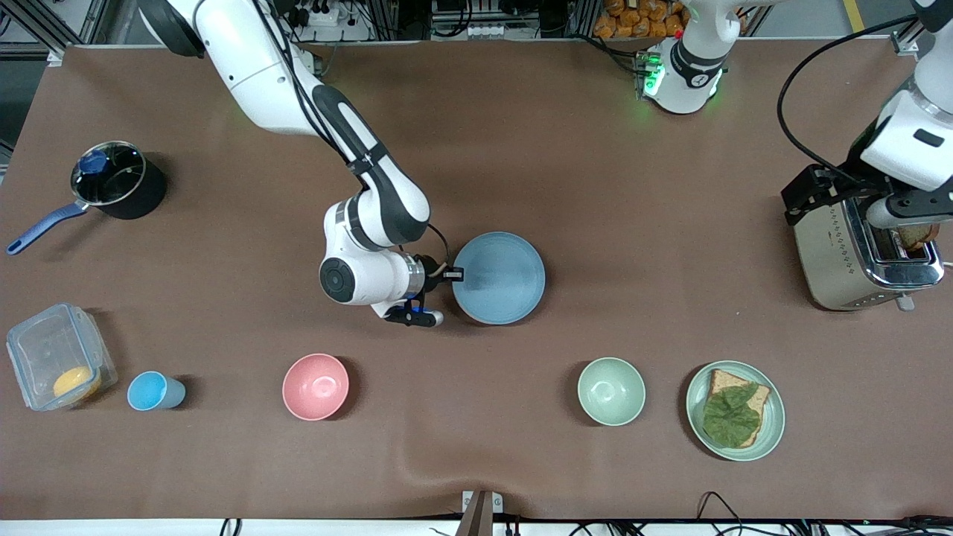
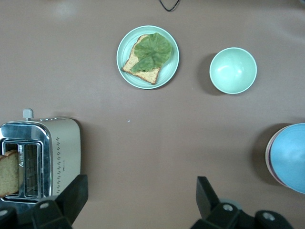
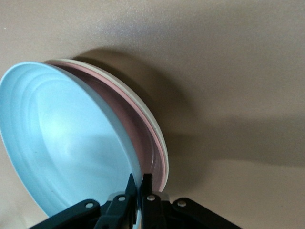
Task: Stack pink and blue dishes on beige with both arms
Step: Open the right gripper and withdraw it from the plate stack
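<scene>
Right wrist view: the blue plate (image 3: pixel 62 148) is pinched at its rim by the right gripper (image 3: pixel 138 183), tilted over the pink plate (image 3: pixel 143 129) and beige plate (image 3: pixel 155 126) — it should be lowered flat, centred, before release; the left gripper (image 2: pixel 138 200) waits wide open over the toaster (image 2: pixel 40 157).

Even overhead lighting, soft short shadows beside the dishes; glare on the toaster (image 1: pixel 864 253); right wrist view slightly soft.
</scene>
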Controlling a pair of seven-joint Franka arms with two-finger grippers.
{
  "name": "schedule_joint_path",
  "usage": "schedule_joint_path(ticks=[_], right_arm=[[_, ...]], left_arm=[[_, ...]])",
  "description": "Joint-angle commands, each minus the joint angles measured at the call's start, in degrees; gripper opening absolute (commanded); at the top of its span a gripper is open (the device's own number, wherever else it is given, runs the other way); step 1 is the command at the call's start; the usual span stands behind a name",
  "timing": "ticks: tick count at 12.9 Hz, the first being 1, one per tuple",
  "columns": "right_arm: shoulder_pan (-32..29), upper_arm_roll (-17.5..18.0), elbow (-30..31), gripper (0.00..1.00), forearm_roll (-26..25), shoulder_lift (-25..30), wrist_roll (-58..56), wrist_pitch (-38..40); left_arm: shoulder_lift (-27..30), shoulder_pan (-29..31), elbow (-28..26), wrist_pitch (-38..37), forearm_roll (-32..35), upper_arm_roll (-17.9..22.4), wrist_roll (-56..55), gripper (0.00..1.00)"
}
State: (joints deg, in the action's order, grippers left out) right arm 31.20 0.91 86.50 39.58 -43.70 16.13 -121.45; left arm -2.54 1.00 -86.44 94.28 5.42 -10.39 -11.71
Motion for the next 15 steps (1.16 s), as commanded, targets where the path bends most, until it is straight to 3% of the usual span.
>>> schedule_joint_path(ticks=[1,6,10,15], right_arm=[[0.52,-0.64,-1.78,1.0,1.55,-0.69,0.48,0.16],[-1.93,-0.82,-1.86,1.0,0.94,0.81,-0.4,1.13],[-6.76,-2.22,-2.3,1.0,-0.99,3.7,-0.4,6.3],[-15.62,-5.3,-2.3,1.0,-16.36,11.17,-4.06,21.66]], left_arm=[[1.14,-4.76,-1.18,-0.67,-0.77,5.18,1.51,1.0],[0.79,-5.04,-1.1,-0.76,-0.94,5.73,3.19,1.0],[1.14,-4.95,-1.36,-2.16,-0.94,5.73,3.36,1.0],[1.31,-5.13,-1.27,-4.44,-1.03,5.73,5.28,1.0]])
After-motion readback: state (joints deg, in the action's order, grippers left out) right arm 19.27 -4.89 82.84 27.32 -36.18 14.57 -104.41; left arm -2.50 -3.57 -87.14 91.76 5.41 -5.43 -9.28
